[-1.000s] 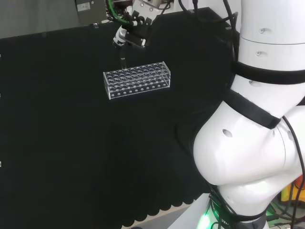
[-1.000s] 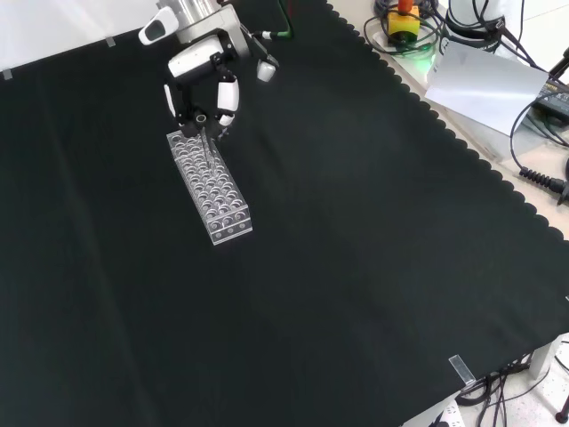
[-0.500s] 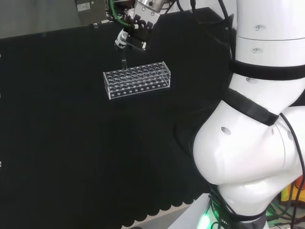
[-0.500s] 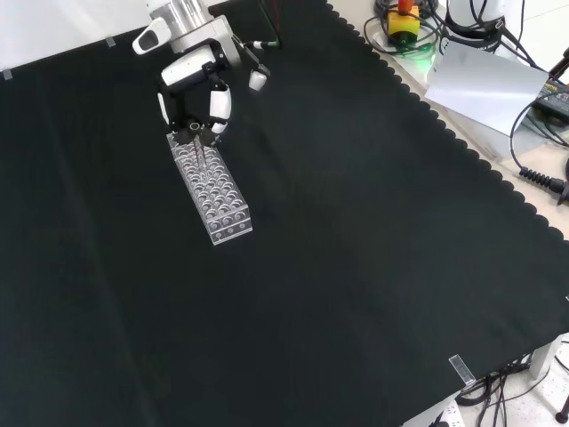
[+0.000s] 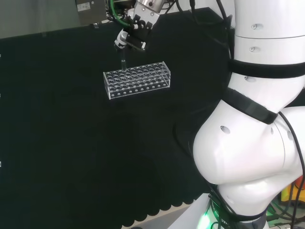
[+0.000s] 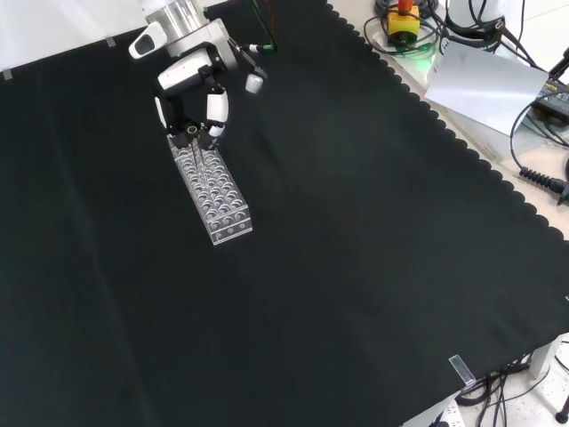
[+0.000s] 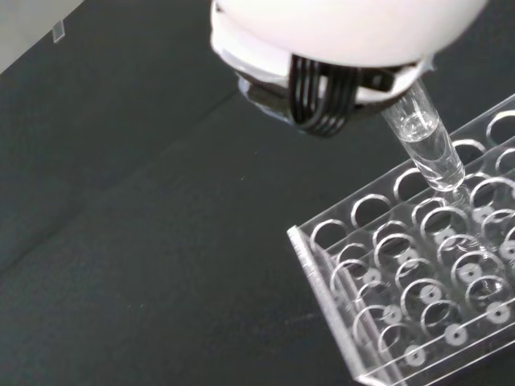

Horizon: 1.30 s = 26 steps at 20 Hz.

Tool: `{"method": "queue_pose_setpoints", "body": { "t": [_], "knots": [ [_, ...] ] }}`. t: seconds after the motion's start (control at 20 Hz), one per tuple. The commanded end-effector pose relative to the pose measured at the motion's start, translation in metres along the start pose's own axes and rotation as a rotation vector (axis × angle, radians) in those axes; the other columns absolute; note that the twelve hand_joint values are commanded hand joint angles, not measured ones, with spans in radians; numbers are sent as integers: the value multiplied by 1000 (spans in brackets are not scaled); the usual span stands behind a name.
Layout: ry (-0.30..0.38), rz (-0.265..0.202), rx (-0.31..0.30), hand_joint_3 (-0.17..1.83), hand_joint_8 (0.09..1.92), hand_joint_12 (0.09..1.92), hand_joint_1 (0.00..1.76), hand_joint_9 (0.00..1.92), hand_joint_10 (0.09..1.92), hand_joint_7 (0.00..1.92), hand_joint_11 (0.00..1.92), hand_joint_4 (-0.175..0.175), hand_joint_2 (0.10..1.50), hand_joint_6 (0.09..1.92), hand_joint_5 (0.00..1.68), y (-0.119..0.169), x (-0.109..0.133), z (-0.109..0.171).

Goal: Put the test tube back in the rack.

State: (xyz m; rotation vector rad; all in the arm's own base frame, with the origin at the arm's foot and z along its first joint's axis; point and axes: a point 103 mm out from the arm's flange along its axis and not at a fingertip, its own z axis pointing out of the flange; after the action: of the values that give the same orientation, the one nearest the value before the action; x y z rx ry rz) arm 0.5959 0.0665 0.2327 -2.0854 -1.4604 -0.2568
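The hand [image 6: 191, 76] has its fingers [image 6: 214, 108] curled round the test tube [image 7: 428, 145], upright over the rack [image 6: 212, 189] end; wrist view shows its tip at a hole

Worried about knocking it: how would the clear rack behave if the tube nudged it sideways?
The rack looks like thin clear plastic with empty holes, so probably light and apt to slide on the cloth. Long and low, it seems unlikely to tip.
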Motion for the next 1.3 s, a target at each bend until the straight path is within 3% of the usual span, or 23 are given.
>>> {"method": "queue_pose_setpoints", "body": {
  "t": [0.05, 0.4, 1.3],
  "knots": [
    [10, 3, 9, 500, 751, 926, 1431, 1338, 472, 1364, 1194, -175, 707, 243, 1323, -2, -1, 2],
    [-13, 8, 10, 500, 750, 927, 1431, 1338, 471, 1363, 1193, -175, 707, 241, 1324, -8, 2, 8],
    [6, 13, 38, 500, 750, 928, 1431, 1339, 472, 1363, 1190, -175, 707, 237, 1325, -9, -10, 13]
  ]
}}
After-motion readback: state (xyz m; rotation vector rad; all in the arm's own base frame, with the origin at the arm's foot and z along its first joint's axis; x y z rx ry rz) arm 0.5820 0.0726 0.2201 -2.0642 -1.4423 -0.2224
